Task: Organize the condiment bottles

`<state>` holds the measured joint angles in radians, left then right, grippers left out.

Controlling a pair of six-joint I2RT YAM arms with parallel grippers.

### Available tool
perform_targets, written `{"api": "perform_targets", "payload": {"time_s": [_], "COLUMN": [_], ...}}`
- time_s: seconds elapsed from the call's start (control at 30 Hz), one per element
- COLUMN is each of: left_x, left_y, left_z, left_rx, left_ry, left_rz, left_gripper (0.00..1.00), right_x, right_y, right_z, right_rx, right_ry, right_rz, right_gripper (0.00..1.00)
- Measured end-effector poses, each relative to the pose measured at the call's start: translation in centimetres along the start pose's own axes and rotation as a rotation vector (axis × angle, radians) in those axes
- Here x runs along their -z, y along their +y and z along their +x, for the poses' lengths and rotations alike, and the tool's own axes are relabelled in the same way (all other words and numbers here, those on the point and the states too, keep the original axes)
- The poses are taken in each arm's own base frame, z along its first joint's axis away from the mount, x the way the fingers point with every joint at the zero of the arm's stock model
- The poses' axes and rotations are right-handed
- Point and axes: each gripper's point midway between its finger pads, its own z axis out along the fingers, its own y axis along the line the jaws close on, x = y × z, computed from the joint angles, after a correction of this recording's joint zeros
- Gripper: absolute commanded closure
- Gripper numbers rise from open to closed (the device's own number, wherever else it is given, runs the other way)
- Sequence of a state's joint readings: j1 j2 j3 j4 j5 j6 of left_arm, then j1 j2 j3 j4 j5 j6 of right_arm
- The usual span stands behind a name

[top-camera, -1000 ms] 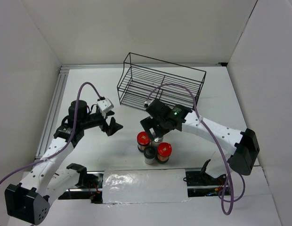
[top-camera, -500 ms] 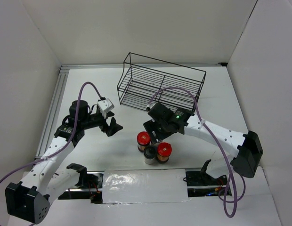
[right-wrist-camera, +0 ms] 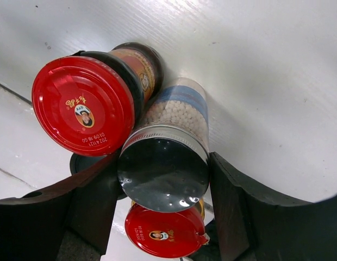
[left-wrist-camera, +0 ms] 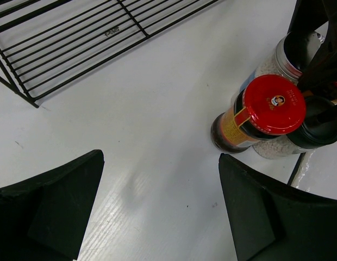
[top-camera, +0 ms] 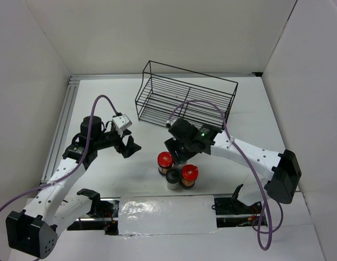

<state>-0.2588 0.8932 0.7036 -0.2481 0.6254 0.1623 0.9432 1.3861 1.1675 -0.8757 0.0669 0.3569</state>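
From above, two red-lidded jars (top-camera: pixel 165 159) and a black-capped shaker (top-camera: pixel 173 175) huddle at the middle of the table's (top-camera: pixel 114 171) near edge, with the right gripper (top-camera: pixel 179 157) over them and the wire basket (top-camera: pixel 185 98) toward the far edge. The left wrist view shows the left gripper (left-wrist-camera: pixel 160 201) with jaws wide apart, empty — and a pale bottle (left-wrist-camera: pixel 272 66) that the top view hides. The right wrist view shows the right fingers (right-wrist-camera: pixel 76 212) clamped on that bottle's sides.

- A red-lidded jar (top-camera: pixel 165 159) with dark brown contents is stood upright at the left of a tight cluster.
- A second red-lidded jar (top-camera: pixel 189 172) is stood at the right.
- A black-capped clear shaker (top-camera: pixel 173 175) is set between them, at the front.
- A silver-lidded bottle (right-wrist-camera: pixel 163 174), pale-grained and blue-banded, is stood upright at the back.
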Motion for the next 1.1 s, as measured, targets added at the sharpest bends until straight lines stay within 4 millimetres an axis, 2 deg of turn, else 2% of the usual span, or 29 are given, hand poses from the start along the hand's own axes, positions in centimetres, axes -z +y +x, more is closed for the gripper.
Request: {"api": "perform_targets", "payload": {"time_s": [0.07,0.13,0.2,0.3,0.43,0.6,0.7,0.83,0.9,0.97,1.03,1.1], "left_x": [0.0,0.0,0.0,0.0,0.1,0.1,0.1,0.1,0.2,0.2,0.3,0.3], "left_y": [0.0,0.0,0.0,0.1,0.1,0.4,0.4,0.4,0.4,0.4,0.4,0.4], "left_z": [0.0,0.0,0.0,0.0,-0.3,-0.4,-0.4,-0.3,-0.3,-0.3,-0.4,-0.4], "left_rx": [-0.001,-0.001,-0.001,-0.001,-0.007,-0.026,-0.026,-0.025,-0.025,-0.026,-0.028,-0.031], "left_ry": [0.0,0.0,0.0,0.0,-0.004,-0.004,-0.003,-0.001,0.001,0.0,-0.002,-0.004], "left_rz": [-0.002,-0.003,-0.004,-0.004,-0.007,-0.016,-0.019,-0.019,-0.019,-0.022,-0.025,-0.028], "left_gripper": [0.01,0.01,0.01,0.01,0.01,0.01,0.01,0.01,0.01,0.01,0.01,0.01], "right_x": [0.0,0.4,1.4,4.0,8.6,14.0,16.7,18.7,18.9,18.5,17.6,16.7], "right_y": [0.0,-0.4,-0.5,-0.3,0.4,-0.2,-3.2,-10.4,-14.1,-16.6,-17.7,-18.0], "right_z": [-0.1,-0.6,-2.0,-6.0,-12.6,-18.1,-20.5,-21.8,-21.5,-20.8,-19.9,-19.0], "right_rx": [0.007,0.01,0.015,0.014,0.02,0.013,-0.035,-0.156,-0.218,-0.26,-0.277,-0.284], "right_ry": [0.005,0.005,-0.017,-0.106,-0.293,-0.477,-0.563,-0.609,-0.593,-0.553,-0.498,-0.443], "right_rz": [0.006,0.023,0.034,0.036,0.032,0.047,0.109,0.253,0.33,0.379,0.398,0.392], "right_gripper": [1.0,1.0,1.0,1.0,1.0,1.0,1.0,1.0,1.0,1.0,1.0,1.0]}}
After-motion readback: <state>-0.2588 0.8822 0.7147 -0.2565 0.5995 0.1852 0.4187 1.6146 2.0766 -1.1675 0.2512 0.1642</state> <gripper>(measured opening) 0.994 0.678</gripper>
